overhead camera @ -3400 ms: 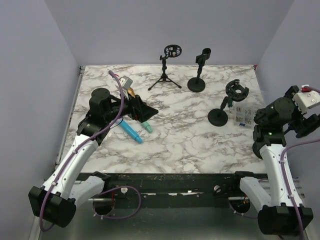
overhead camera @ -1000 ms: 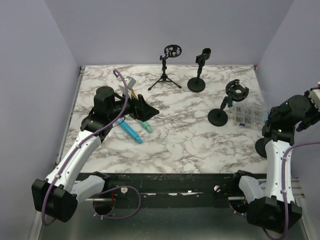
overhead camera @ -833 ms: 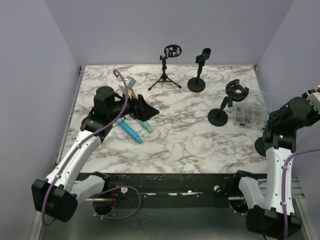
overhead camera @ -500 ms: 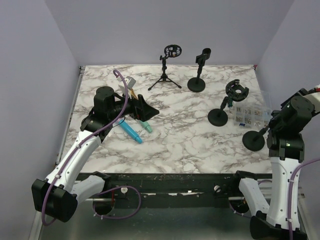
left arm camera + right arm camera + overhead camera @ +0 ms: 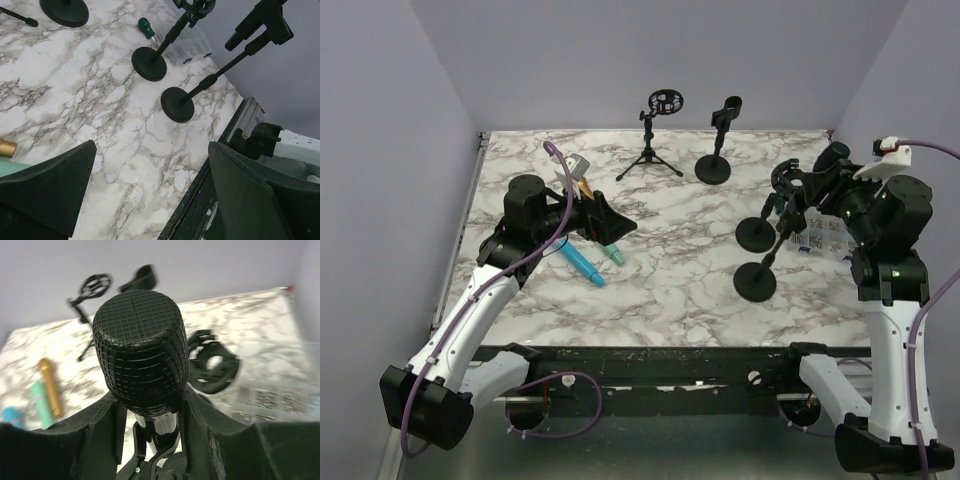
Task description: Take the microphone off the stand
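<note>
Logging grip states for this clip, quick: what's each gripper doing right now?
Left gripper: open, empty.
Right gripper: closed on the black microphone.

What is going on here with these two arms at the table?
The right gripper is closed around a black microphone that is not yet out of its stand, which leans over the marble table. The left gripper hangs open above the table's left side, holding nothing.

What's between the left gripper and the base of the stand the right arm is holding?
Nothing but bare marble tabletop between the left gripper and the stand base; the top view shows it, the left wrist view too.
</note>
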Controlling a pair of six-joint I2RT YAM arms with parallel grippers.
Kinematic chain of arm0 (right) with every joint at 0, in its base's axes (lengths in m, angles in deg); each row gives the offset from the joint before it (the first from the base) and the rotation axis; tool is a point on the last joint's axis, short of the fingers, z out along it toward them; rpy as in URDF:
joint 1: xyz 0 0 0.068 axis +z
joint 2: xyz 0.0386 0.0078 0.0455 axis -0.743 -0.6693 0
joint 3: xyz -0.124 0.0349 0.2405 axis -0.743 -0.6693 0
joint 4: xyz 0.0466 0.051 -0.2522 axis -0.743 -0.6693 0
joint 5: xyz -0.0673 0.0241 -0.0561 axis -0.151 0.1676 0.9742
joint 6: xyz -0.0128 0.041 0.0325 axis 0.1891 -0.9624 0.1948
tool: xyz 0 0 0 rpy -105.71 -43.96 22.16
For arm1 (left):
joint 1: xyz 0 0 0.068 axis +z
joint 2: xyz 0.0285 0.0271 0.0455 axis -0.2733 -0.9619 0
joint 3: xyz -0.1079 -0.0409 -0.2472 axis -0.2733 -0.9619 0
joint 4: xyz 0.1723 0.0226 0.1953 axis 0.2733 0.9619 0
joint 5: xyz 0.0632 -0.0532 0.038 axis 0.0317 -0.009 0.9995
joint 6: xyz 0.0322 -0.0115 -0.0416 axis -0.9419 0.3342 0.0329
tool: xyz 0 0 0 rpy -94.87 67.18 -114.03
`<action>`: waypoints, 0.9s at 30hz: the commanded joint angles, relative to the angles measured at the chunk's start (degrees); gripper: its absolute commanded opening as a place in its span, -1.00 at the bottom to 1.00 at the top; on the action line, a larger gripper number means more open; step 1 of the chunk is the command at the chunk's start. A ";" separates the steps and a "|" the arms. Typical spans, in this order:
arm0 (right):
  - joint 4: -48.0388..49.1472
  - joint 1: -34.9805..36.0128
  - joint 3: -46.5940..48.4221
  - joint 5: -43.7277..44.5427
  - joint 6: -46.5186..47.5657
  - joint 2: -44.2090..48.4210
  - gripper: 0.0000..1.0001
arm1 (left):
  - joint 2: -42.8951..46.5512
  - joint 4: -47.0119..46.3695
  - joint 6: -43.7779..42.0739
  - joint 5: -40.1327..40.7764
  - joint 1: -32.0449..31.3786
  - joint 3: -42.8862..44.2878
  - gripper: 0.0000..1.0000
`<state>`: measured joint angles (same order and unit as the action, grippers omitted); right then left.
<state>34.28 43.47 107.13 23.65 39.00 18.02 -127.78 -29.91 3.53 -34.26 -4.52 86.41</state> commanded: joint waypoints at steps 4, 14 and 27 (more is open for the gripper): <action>5.14 4.34 0.77 -21.06 -5.19 -2.20 -0.99 | -0.16 -2.87 -1.30 -2.00 -0.18 0.48 0.97; 8.87 26.11 3.87 -3.10 -6.08 -9.75 -0.99 | -0.70 -5.67 -0.53 4.48 -8.74 -1.09 0.90; 12.45 55.14 12.71 48.10 -5.80 -23.71 -0.99 | 7.45 -11.81 -1.27 55.16 -34.82 -4.75 0.97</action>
<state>45.26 96.43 116.99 52.92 35.17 -3.93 -118.29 -37.43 6.00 -0.62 -33.48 80.01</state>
